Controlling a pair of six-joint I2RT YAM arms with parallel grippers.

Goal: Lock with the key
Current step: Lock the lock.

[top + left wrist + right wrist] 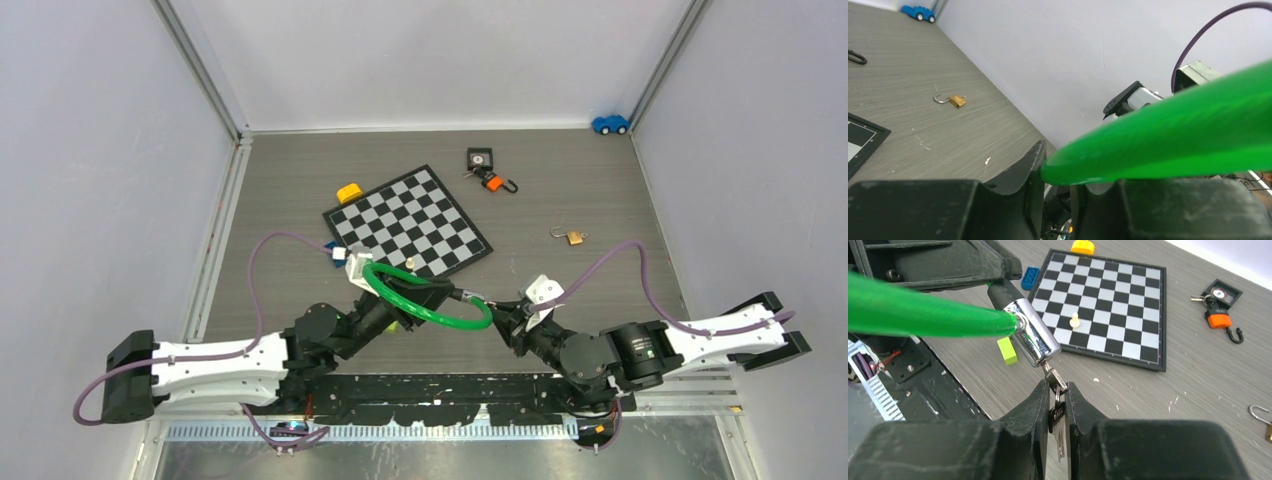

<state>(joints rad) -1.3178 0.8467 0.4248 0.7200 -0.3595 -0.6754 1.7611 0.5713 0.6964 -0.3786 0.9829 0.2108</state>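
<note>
Cable lock (923,319) was up off the table, strung between the two arms near their tips, with its key (1053,376) stuck in the end of the chrome barrel (1034,340). The right gripper (1058,390) was pinched tight on that key. The left gripper (1058,185) had its jaws narrow around the black end of the barrel, and it looked like a proper grip to me.

The room was basically a box. It had a grey wood-grain tabletop (600,190), plain pale walls (430,60) on three sides, and metal rails running up the corners.

Counting the loose stuff:
- one chessboard (410,222), flat and square with a black border, sitting skewed
- one white pawn (1075,320) standing on it
- one small brass padlock (573,237), shackle swung open, well off to the right
- one blue toy car (610,124) in the far right corner
- one yellow block (348,193) touching the board's far edge
- one blue studded brick (1030,278) just beside the board
- one lime brick (1007,350) on the table under the barrel
- one black square frame (480,158) with an orange-bodied hook (492,182) next to it

The cable's sleeve was smooth and glossy, and the barrel was mirror-shiny.
</note>
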